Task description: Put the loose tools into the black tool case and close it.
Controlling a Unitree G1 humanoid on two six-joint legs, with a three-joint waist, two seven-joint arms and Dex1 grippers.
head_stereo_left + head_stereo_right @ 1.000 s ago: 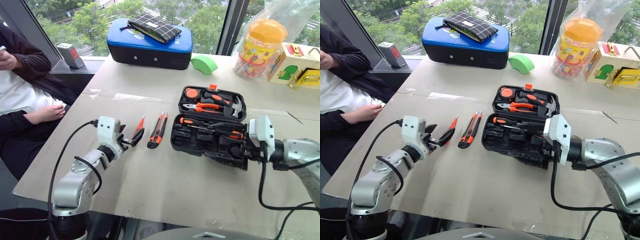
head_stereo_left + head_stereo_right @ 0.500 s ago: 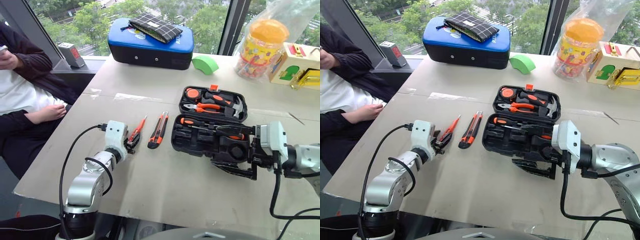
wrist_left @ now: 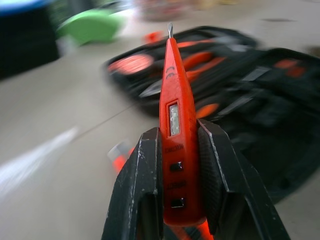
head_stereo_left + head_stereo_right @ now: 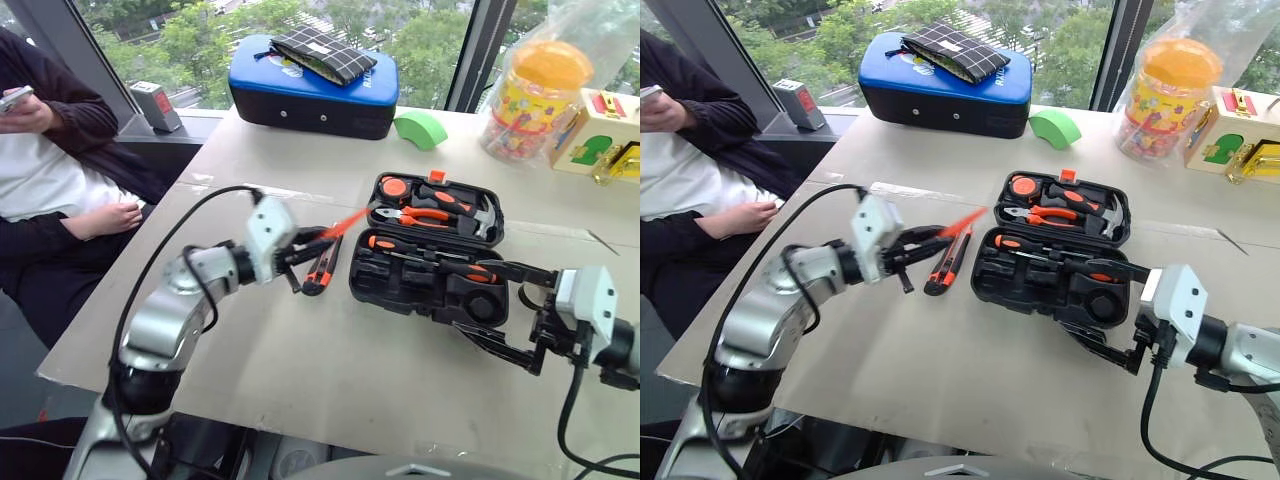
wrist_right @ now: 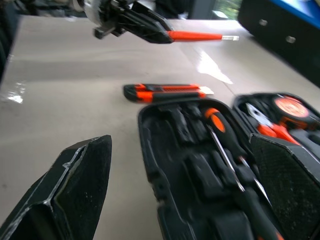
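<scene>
Left tool (image 3: 182, 200) clamped on the orange tester (image 3: 176, 125), lifted off the counter (image 4: 330, 380), tip aimed toward the open case (image 4: 430, 250). Left wrist view: both black fingers (image 3: 140, 195) press the tester's sides near its butt end, shaft and metal tip sticking out past them. Tester hangs in the air just left of the case, above the knife (image 4: 321, 268).

Knife lies flat on the counter, just beside the case's left edge, not touching it as far as visible.

Case open flat, mid-counter. Far half holds pliers (image 4: 425, 213), hammer (image 4: 470, 208), round tape measure (image 4: 392, 186). Near half holds two black-and-orange screwdrivers (image 4: 420, 252) seated in recesses; a round dark shape sits in the near-right corner recess, cannot tell if that is the tape roll.

Right tool (image 4: 512, 315) spread wide, empty, low over the counter at the case's near-right corner; one finger (image 4: 520, 272) over the case's near-right edge, contact unclear.

Far end of counter: blue-topped case (image 4: 310, 90) with checked pouch (image 4: 322, 55) on it, green object (image 4: 420, 128), orange-lidded jar (image 4: 528, 95). Person (image 4: 50, 160) seated at left, holding a phone.
</scene>
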